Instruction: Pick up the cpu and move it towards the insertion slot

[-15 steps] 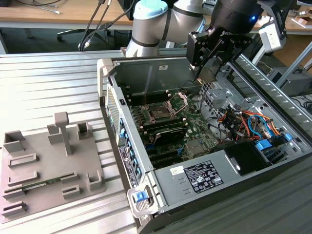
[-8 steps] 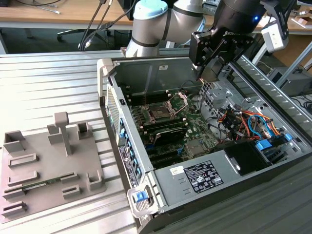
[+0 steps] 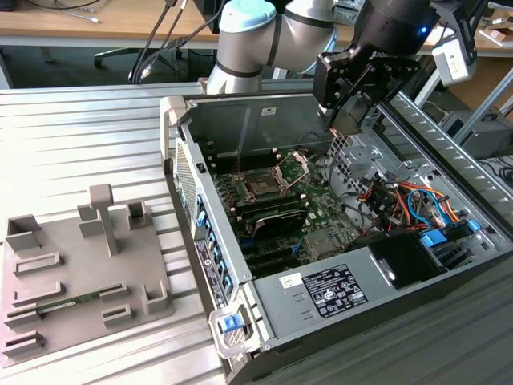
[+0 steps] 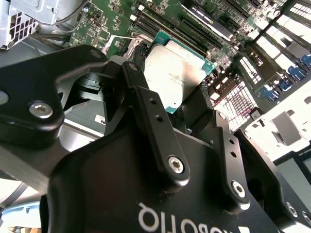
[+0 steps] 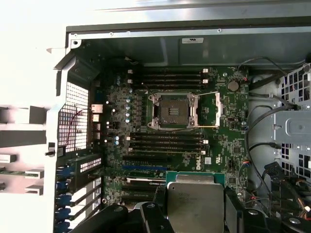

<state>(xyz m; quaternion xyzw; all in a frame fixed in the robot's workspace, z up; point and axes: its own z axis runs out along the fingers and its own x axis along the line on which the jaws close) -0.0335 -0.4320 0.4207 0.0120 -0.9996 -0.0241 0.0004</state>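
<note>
In the exterior view, the grey tray lies at the exterior view's left; the insertion slot sits open in the case. Above it, the gripper clamps the cpu between its fingers, the chip's lower edge hidden.

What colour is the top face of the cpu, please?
Silvery-white, with a thin green rim; the cpu shows best in the second wrist view.

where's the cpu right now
The cpu is held in the gripper above the open computer case, seen in both wrist views, apart from the insertion slot, whose retaining plate is swung open.
</note>
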